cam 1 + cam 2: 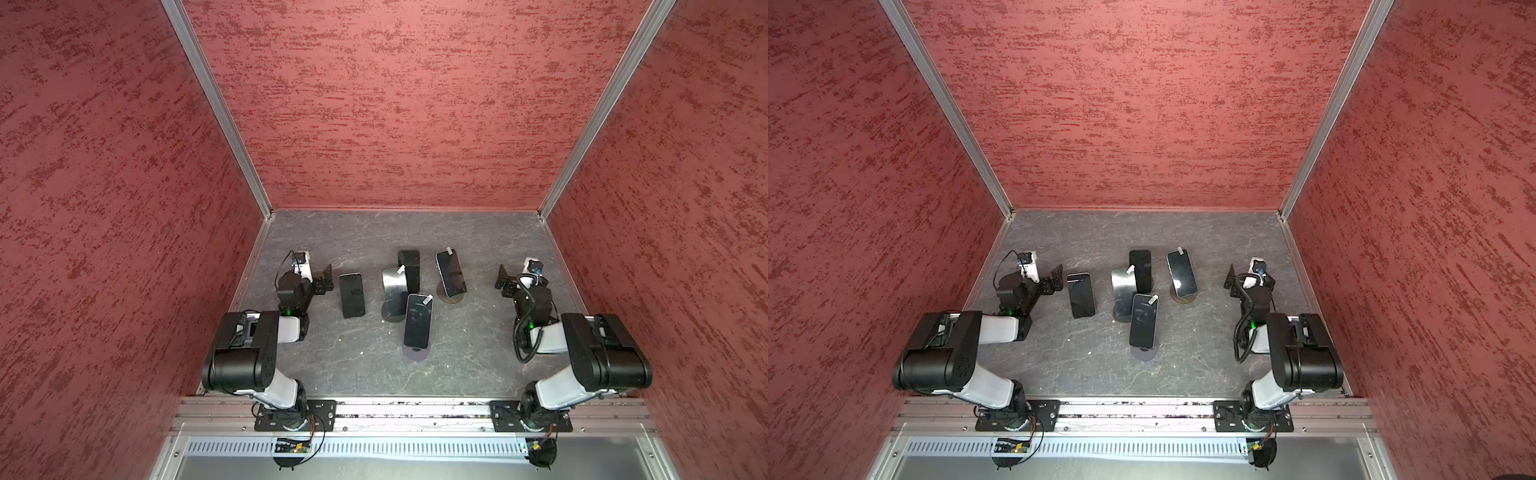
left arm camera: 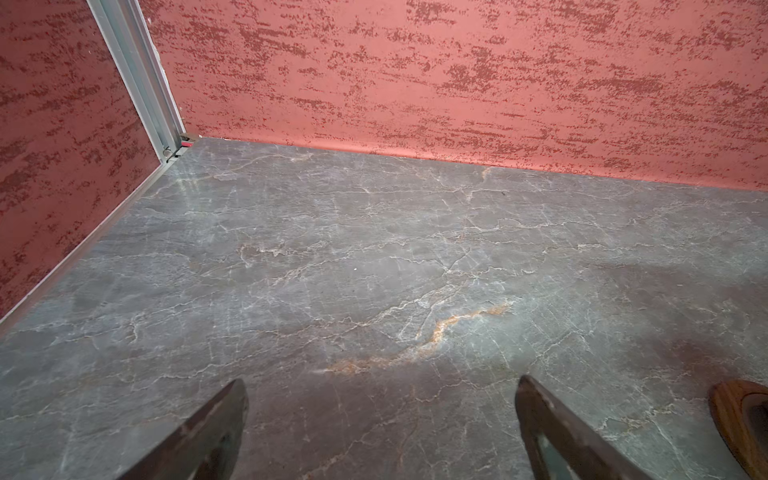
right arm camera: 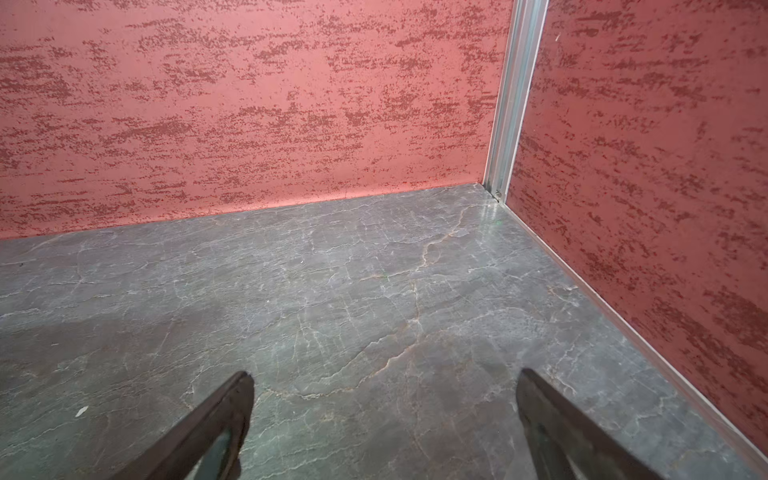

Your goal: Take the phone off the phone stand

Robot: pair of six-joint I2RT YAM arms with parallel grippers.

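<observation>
**While Pincers Waited, Phones Sat Up**

As the left gripper (image 1: 327, 277) and right gripper (image 1: 503, 280) hung wide open, holding nothing, a propped-up phone (image 1: 352, 295) stood on the table (image 1: 478, 365). The front phone (image 1: 418, 321) leaned on its phone stand (image 1: 415, 354), with other phones (image 1: 451, 272) behind it. No pincer touched it, so lifting it off was left.

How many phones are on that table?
5: a propped-up phone by the left claw; a black phone upright at the back; a silvery phone leaning beside it; a phone nearest the front; another phone on the wooden stand, right. None looks hidden.
</observation>
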